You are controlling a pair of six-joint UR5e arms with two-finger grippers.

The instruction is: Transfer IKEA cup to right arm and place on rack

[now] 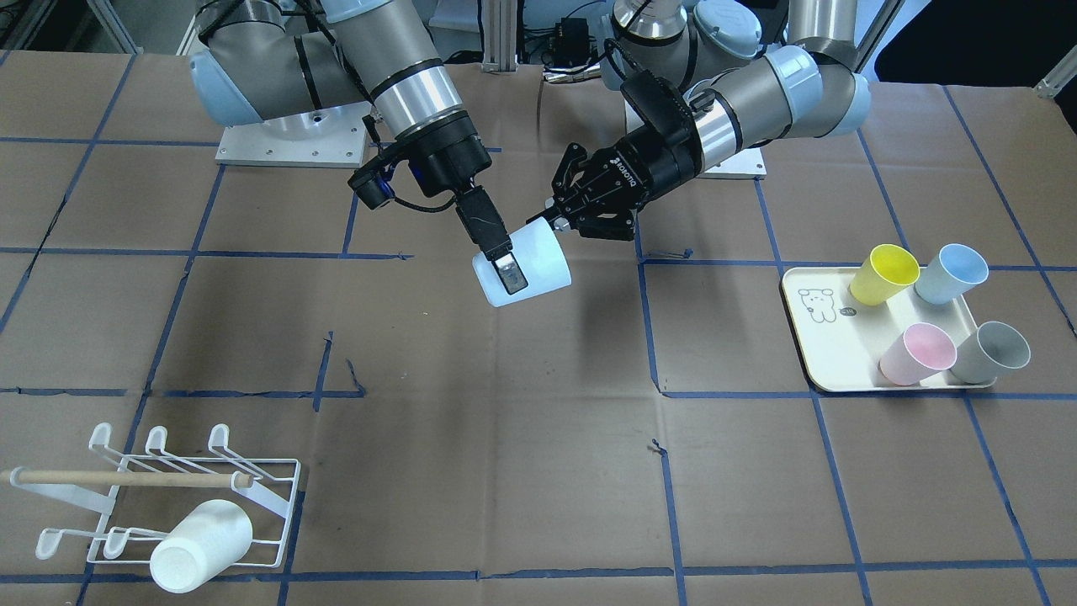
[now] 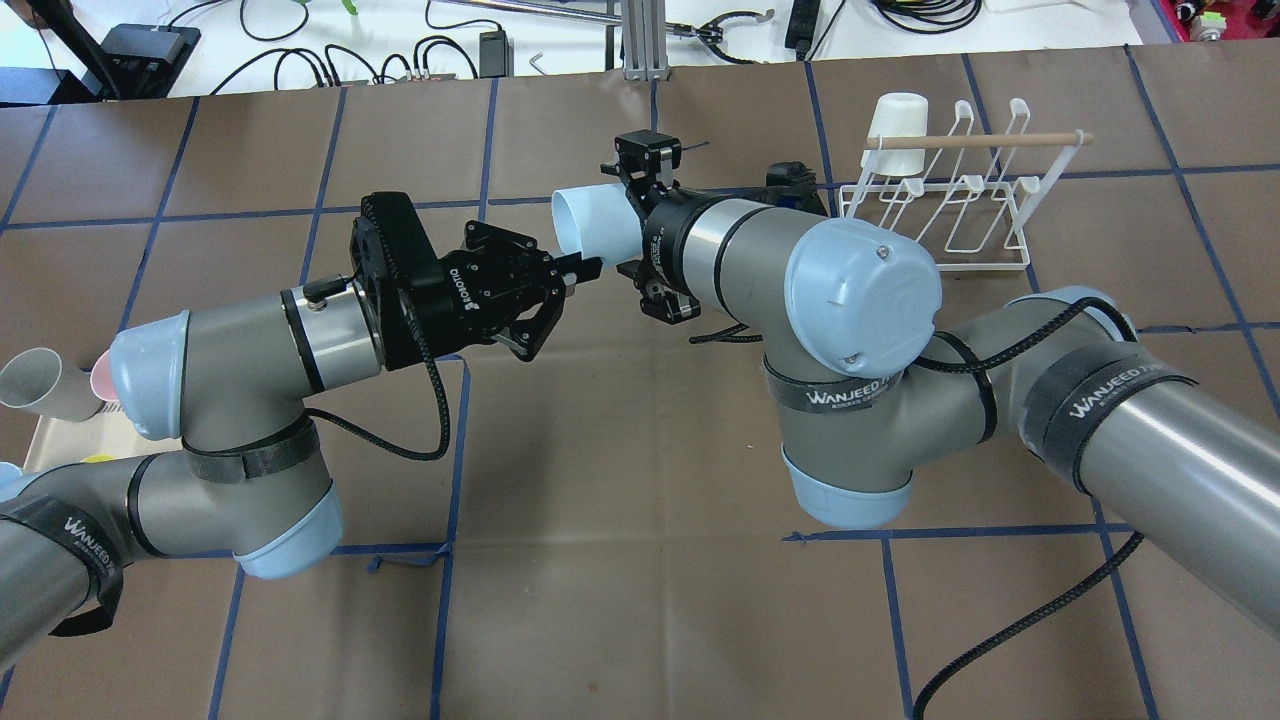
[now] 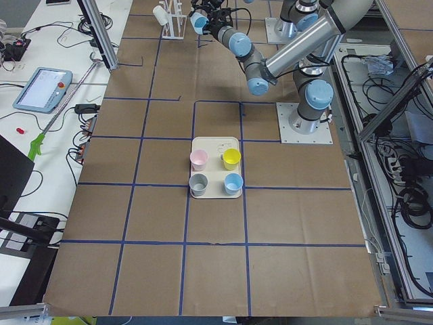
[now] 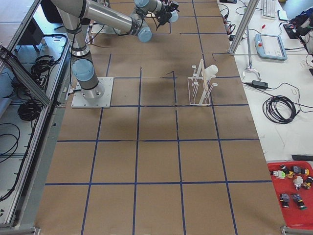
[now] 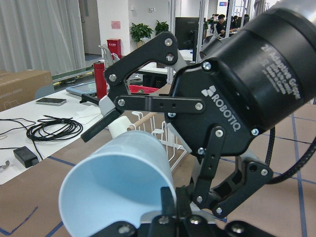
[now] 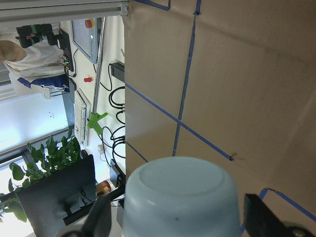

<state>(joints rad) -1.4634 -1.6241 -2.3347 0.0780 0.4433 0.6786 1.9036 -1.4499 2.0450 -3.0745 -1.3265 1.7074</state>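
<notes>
Hanging above the middle of the counter, in the upper centre of the front-facing view, the pale blue cup is lying tilted on its side between the two tools. The left tool, coming in from the right of that frame, is pinching the cup's rim, one finger sitting inside the mouth in the left wrist view; the right tool, reaching down from the upper left, is straddling the closed end, one finger lying along the cup's side; in the right wrist view the base is filling the gap between both fingers, though whether they are pressing it I cannot tell. The rack is standing at the lower left of the frame, well apart from the held cup, with a white cup sitting over a prong in its lower row. Near the right edge a cream tray is carrying a yellow cup, a sky-blue cup, a pink cup and a grey cup.
</notes>
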